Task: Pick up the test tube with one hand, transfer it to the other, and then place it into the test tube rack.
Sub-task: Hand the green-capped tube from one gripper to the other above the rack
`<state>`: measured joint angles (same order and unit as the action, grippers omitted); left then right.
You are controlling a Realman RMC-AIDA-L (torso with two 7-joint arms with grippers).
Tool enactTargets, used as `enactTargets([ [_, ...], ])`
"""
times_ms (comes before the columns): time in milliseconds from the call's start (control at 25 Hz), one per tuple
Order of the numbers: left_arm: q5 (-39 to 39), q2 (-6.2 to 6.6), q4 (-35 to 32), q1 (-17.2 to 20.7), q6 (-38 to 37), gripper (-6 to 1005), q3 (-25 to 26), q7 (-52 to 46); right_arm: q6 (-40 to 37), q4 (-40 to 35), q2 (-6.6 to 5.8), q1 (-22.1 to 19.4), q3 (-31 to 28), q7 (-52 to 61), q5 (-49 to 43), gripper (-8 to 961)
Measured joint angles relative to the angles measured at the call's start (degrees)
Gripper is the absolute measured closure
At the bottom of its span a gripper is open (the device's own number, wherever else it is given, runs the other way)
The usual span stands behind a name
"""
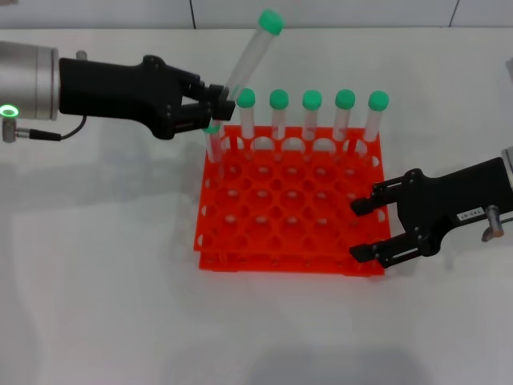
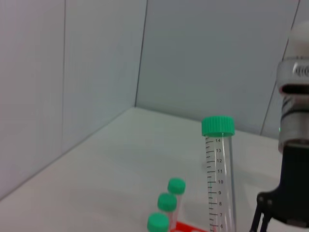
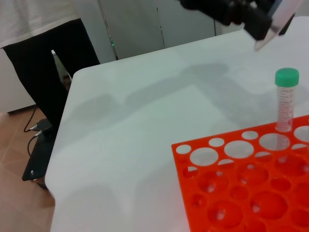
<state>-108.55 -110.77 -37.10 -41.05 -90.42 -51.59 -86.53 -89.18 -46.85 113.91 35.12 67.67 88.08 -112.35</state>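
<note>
My left gripper (image 1: pixel 218 103) is shut on the test tube (image 1: pixel 250 54), holding it by its lower part, tilted, with the green cap (image 1: pixel 270 22) up, above the back left corner of the orange-red rack (image 1: pixel 264 234). The held tube also shows upright in the left wrist view (image 2: pixel 219 179). In the right wrist view its rounded end (image 3: pixel 276 26) pokes out of the left gripper (image 3: pixel 251 21). My right gripper (image 1: pixel 370 229), with a white label, is open and empty over the rack's right edge.
Several other green-capped tubes (image 1: pixel 312 112) stand along the rack's back row, and one (image 1: pixel 212 138) sits lower at the back left corner. The right wrist view shows a corner tube (image 3: pixel 285 99), the rack (image 3: pixel 241 188), the table's edge and a cable on the floor (image 3: pixel 36 128).
</note>
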Motion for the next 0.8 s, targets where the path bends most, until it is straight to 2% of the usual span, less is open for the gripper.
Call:
enactTargets([
  [400, -5.4, -1.27, 0.8, -0.2, 2.9, 805, -0.1, -0.5, 0.2, 0.0, 0.28, 0.2, -0.5, -0.3, 0.2, 230],
  [800, -6.5, -2.14, 0.9, -1.2, 4.7, 805, -0.1, 0.5, 0.8, 0.0, 0.60, 0.0, -1.6, -0.3, 1.4, 229],
])
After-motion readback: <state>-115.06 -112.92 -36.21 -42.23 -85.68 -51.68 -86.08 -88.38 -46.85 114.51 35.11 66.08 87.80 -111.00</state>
